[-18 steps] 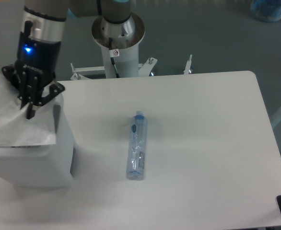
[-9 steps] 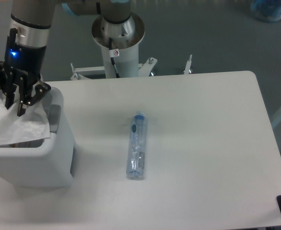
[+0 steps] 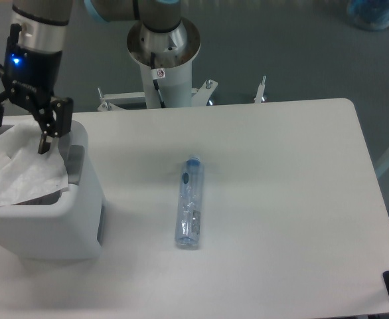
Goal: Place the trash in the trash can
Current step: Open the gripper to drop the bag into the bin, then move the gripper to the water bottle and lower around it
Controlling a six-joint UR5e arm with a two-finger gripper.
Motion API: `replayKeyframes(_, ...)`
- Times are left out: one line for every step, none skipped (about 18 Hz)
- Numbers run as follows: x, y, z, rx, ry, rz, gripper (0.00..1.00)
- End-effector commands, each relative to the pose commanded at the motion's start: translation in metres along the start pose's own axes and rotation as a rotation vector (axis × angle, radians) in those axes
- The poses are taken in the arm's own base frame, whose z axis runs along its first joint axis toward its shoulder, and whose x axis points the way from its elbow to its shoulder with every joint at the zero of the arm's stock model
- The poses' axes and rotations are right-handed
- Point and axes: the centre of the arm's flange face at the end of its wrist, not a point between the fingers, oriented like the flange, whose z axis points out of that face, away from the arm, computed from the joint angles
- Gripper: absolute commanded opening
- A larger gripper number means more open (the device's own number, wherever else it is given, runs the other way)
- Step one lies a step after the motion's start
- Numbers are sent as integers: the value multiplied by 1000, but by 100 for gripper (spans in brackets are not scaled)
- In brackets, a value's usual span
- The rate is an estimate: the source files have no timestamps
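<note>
lab: pedestal-mounted robot arm [image 3: 161, 40]

You are finding open table [image 3: 281, 199] all around the bottle [image 3: 190, 203]; left of it the trash can [image 3: 55, 226] is blocking, its mouth filled by the bag [image 3: 18, 176] under the spread gripper [image 3: 18, 136].

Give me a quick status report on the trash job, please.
Gripper open above trash can. Bag lying in can, released. Bottle on table, path unobstructed.
</note>
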Motion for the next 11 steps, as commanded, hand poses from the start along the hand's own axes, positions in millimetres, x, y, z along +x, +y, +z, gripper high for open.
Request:
replayKeyframes(-21, 2, -4, 3, -24, -28, 100)
replayKeyframes(-44, 6, -8, 3, -51, -62, 100)
replayKeyframes(-66, 11, -10, 1, -74, -93, 100)
replayKeyframes(-88, 17, -13, -1, -97, -122, 100)
replayKeyframes(-111, 24, -14, -7, -118, -154, 100)
replayKeyframes(-133, 31, -12, -16, -134, -186, 100)
replayKeyframes(-155, 37, -5, -30, -144, -213, 100)
replayKeyframes(-176, 45, 5, -49, -149, -225, 100)
replayKeyframes(-196, 52, 17, -73, -149, -219, 100)
replayKeyframes(-209, 55, 31, -94, -142, -211, 100)
replayKeyframes(-219, 59, 42, -111, -139, -219, 100)
